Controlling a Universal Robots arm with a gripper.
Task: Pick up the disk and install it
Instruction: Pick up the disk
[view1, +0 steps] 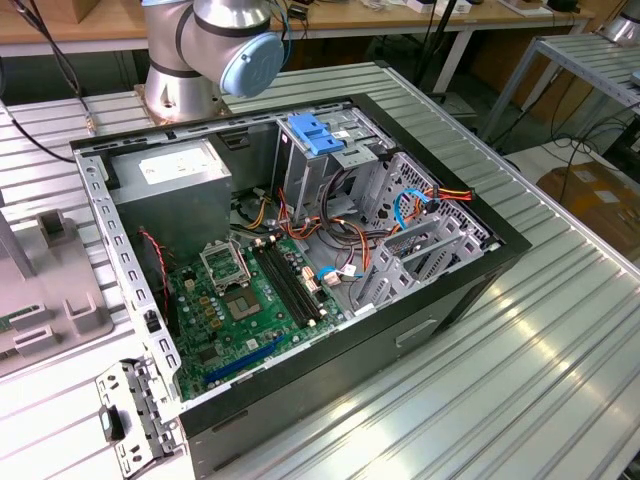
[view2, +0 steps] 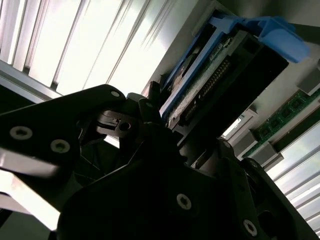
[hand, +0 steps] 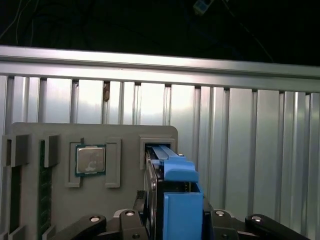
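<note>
- The gripper (hand: 175, 225) straddles the disk (hand: 177, 175), with its black body on either side of the disk's two broad faces in both wrist views.
- Whether the gripper has closed on the disk or merely brackets it cannot be told.
- The disk stands on edge in a slot of the grey tray (hand: 125, 132), close to one rounded corner of that tray. Its blue carrier frame faces the gripper.
- One disk is in sight.
- One processor chip (hand: 90, 160) lies flat in a square recess of the tray, just beside the disk's slot.
- One green memory stick (hand: 44, 200) sits in a long groove nearer the tray's far edge, beyond the chip.
- In the exterior view the tray (view1: 60, 300) rests on the ribbed metal table (view1: 500, 400) at the exterior view's left.
- It lies beside one open computer case (view1: 400, 340).
- Inside the case are one motherboard (view1: 240, 310) and one power supply (view1: 170, 180).
- One blue bracket (view1: 313, 135) sits atop the drive cage near the case's far edge.
- The arm (view1: 230, 40) rises from the table's far edge behind the case.
</note>
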